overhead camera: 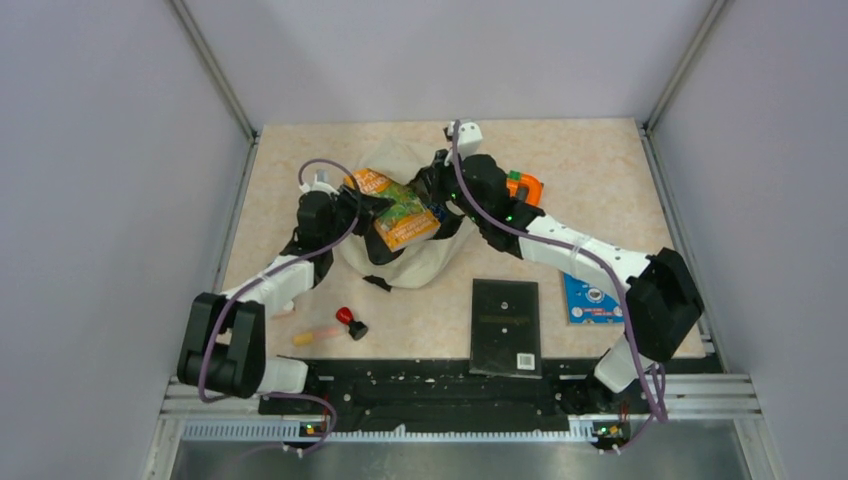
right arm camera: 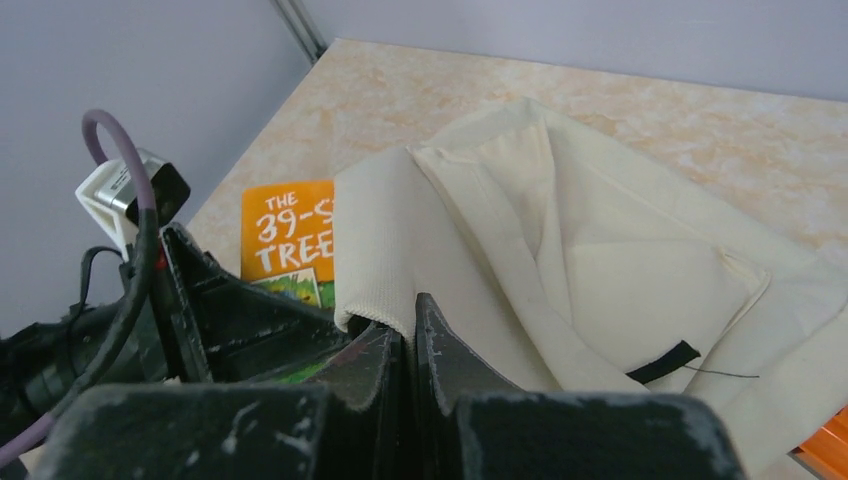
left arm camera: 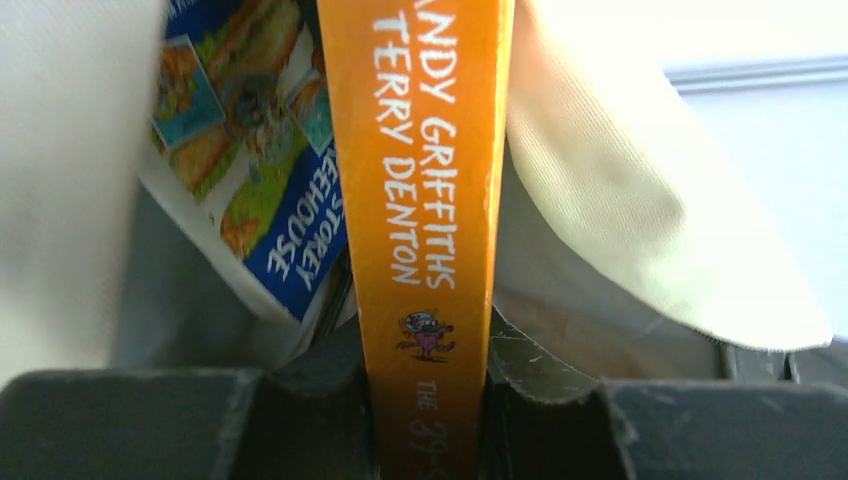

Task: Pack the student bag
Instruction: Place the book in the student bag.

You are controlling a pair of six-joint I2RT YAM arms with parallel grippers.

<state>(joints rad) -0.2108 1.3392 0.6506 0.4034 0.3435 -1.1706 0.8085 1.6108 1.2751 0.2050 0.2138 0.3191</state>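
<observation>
Top camera: high behind my bases, looking down over the whole table. Left wrist camera: just behind my left fingers, hard up against the orange book between them. Right wrist camera: behind my right fingers, facing across the student bag. All share book and bag.

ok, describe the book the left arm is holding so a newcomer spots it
Find the cream student bag mid-table. At its mouth, the left gripper clamps a book by its spine. Its orange cover with a green picture sets it apart from the black pad lying flat nearer the arms.
</observation>
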